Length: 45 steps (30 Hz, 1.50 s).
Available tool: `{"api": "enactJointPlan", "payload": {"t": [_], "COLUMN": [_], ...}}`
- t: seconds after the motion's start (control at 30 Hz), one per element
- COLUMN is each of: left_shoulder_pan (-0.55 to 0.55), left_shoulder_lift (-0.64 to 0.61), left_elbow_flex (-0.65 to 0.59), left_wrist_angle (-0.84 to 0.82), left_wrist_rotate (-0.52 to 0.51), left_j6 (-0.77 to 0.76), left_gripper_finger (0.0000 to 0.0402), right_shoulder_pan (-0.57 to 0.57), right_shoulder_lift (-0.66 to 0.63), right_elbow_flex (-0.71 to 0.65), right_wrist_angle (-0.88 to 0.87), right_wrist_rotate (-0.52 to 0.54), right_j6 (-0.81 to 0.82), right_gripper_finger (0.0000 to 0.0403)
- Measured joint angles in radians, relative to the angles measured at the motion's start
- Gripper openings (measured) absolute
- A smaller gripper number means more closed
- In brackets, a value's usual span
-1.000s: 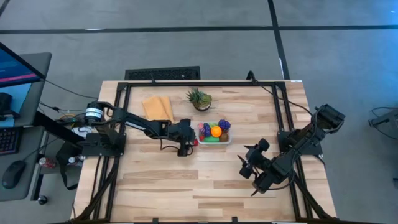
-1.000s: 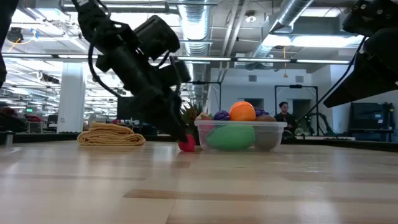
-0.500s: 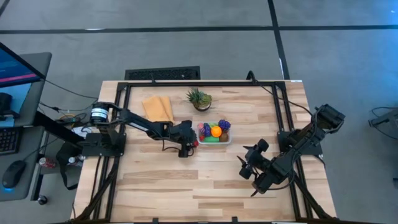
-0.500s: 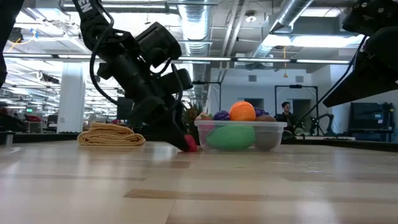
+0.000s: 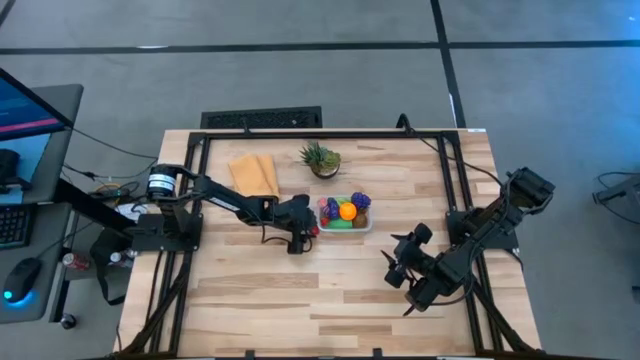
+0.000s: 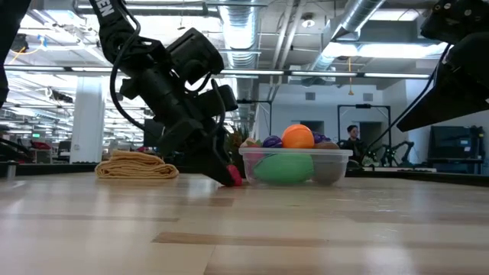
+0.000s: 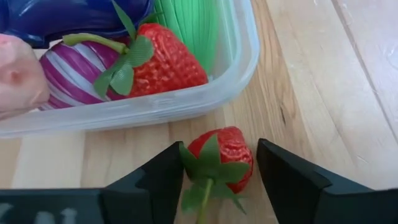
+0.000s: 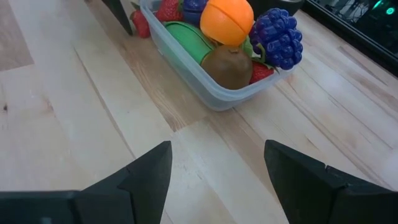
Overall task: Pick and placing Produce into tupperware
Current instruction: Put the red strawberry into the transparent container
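One strawberry (image 7: 222,155) on table (image 5: 300,300), between fingers of left gripper (image 7: 217,180), jaws apart either side, contact not discernible. Tupperware (image 7: 186,102) just ahead, full of produce (image 8: 230,25). Cloth (image 5: 253,173), potted plant (image 5: 321,158) behind. Right gripper (image 8: 217,180) parked open, well apart. Person in background visible from low view only. Legible writing: "EN" on left arm.

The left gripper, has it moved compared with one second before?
Yes. In the low view the left gripper came lower, down to the strawberry beside the fixed tupperware.
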Motion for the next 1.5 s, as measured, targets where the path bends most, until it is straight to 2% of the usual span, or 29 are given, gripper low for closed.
{"api": "enactJointPlan", "payload": {"t": [0.33,0.87,1.23,1.5], "left_shoulder_pan": [0.0,0.0,0.0,-0.001], "left_shoulder_lift": [0.001,0.0,-0.014,-0.118], "left_elbow_flex": [0.0,0.0,0.001,-0.002], "left_wrist_angle": [0.001,-0.009,-0.05,-0.184], "left_wrist_rotate": [0.008,0.005,-0.061,-0.17], "left_j6": [0.0,-0.001,-0.009,-0.009], "left_gripper_finger": [0.0147,0.0142,0.0143,0.0143], "right_shoulder_pan": [0.0,0.0,0.0,0.0], "right_shoulder_lift": [0.0,0.0,0.0,0.0], "right_elbow_flex": [0.0,0.0,0.0,0.0], "right_wrist_angle": [0.0,0.0,-0.001,-0.001], "right_wrist_rotate": [0.0,-0.002,-0.002,-0.002], "right_j6": [0.0,0.0,0.0,0.0], "right_gripper_finger": [0.025,0.025,0.025,0.025]}}
